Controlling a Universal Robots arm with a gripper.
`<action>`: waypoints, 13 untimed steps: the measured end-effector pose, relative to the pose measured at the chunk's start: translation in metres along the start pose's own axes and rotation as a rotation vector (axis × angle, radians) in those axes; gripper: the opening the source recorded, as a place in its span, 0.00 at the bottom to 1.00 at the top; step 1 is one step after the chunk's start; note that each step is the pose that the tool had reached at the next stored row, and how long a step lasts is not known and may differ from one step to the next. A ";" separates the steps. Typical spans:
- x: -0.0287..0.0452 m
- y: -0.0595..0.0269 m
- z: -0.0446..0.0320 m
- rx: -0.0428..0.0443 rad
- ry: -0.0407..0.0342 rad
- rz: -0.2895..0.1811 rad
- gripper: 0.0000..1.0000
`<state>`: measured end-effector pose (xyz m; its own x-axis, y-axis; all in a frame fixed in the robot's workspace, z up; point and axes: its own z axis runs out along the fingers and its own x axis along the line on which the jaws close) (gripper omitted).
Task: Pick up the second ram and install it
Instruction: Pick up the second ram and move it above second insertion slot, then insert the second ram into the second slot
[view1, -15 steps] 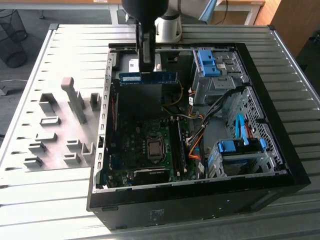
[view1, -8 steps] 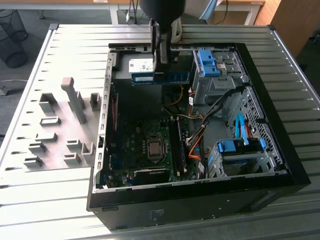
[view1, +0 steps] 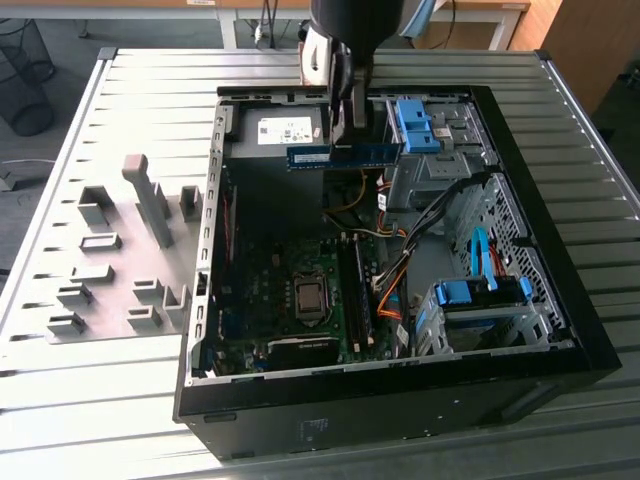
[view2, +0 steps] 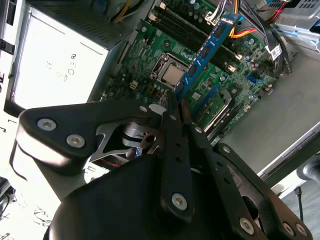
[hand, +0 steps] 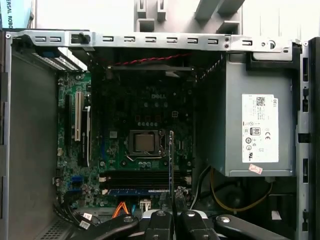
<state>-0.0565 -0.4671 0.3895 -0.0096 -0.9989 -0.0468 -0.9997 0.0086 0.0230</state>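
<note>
The second ram (view1: 342, 155), a long blue-green strip with dark chips, hangs level above the open computer case (view1: 560, 300), over its far half. My gripper (view1: 346, 138) is shut on the strip near its middle. In the second wrist view the second ram (view2: 206, 50) sticks out from my gripper (view2: 175, 98) over the green motherboard (view2: 235, 75). The first wrist view shows it edge-on (hand: 171, 160) above the gripper (hand: 172, 209), beside the CPU socket (hand: 145, 142). The long black memory slots (view1: 355, 290) lie below, right of the CPU socket (view1: 310, 297) in the exterior view.
A grey power supply (view1: 285, 130) fills the case's far corner. Blue-latched drive cages (view1: 480, 295) and bundled cables (view1: 395, 285) crowd the exterior view's right side of the case. A grey fixture plate (view1: 110, 270) with upright blocks lies on the slatted table on the left.
</note>
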 end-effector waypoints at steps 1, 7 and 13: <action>0.0000 -0.0006 0.0000 0.0000 0.0000 0.000 0.14; -0.0001 -0.0015 -0.0001 -0.0001 0.0001 0.000 0.14; -0.0001 -0.0019 0.0000 0.0001 0.0000 0.002 0.14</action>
<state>-0.0546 -0.4670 0.3895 -0.0114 -0.9988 -0.0468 -0.9997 0.0104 0.0230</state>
